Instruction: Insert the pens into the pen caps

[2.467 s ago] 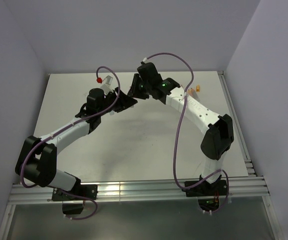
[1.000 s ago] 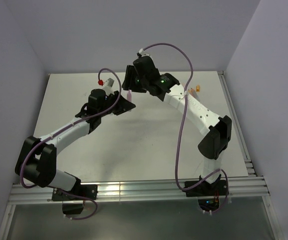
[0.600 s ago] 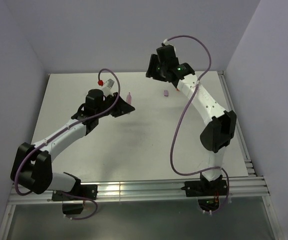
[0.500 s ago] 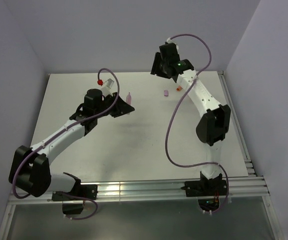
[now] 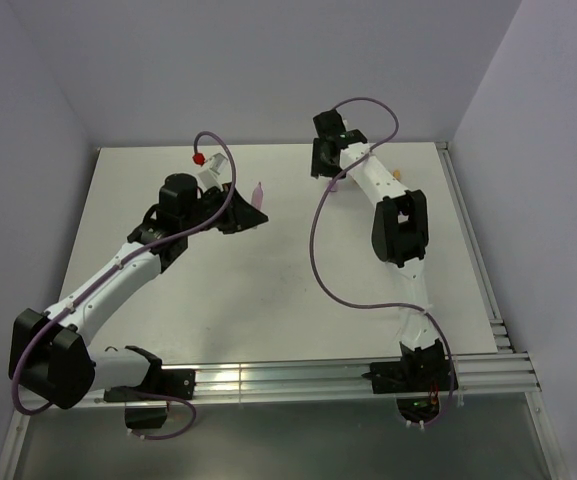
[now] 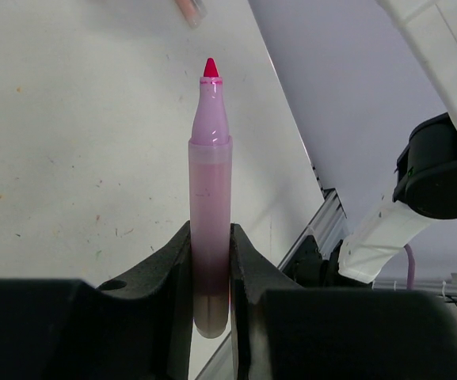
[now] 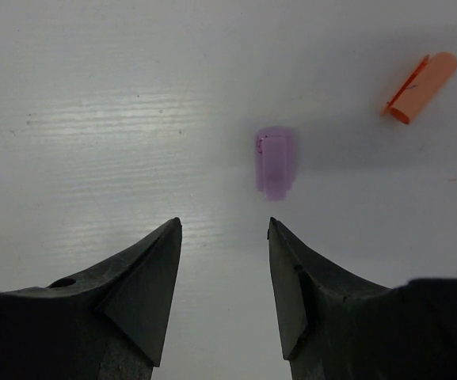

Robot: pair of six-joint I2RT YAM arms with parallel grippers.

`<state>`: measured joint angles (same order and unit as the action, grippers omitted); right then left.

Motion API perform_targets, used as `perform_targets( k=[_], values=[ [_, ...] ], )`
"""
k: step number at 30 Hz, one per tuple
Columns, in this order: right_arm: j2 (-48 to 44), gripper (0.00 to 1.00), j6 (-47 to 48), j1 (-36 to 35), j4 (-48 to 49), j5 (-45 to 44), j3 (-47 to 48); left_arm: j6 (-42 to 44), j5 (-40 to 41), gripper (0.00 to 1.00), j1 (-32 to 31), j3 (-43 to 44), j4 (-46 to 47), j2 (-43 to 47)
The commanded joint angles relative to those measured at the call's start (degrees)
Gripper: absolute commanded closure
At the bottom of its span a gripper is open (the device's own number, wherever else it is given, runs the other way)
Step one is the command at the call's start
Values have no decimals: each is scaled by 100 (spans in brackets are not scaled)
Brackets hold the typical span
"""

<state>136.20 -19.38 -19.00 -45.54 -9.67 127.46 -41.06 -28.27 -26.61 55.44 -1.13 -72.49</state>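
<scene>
My left gripper (image 6: 210, 229) is shut on a pale pink pen (image 6: 210, 198), held upright with its red tip (image 6: 210, 67) free above the jaws. In the top view this gripper (image 5: 251, 210) hangs over the table's back middle with the pen (image 5: 258, 192) sticking out. My right gripper (image 7: 224, 226) is open with nothing between its fingers, hovering at the far side of the table (image 5: 288, 280). A purple pen cap (image 7: 276, 162) lies just beyond its fingertips, slightly to the right. An orange cap (image 7: 420, 87) lies further right.
A small red fitting sits near the back left, at the end of the left arm's cable. A peach piece (image 6: 190, 9) shows at the top edge of the left wrist view. The orange cap (image 5: 396, 176) sits close to the purple cap.
The two grippers were together at the back middle. The right arm has swung away to the right over the purple cap, its jaws widening. The left keeps the pink pen.
</scene>
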Motion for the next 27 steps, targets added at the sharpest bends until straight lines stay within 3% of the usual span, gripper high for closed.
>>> perform_targets(
  k=[1, 27],
  values=[
    [-6, 45, 276, 55, -87, -342, 315, 177, -214, 100, -2, 143, -11, 191],
    [618, 42, 382, 389, 124, -132, 446, 124, -495, 100, -2, 19, 279, 60]
  ],
)
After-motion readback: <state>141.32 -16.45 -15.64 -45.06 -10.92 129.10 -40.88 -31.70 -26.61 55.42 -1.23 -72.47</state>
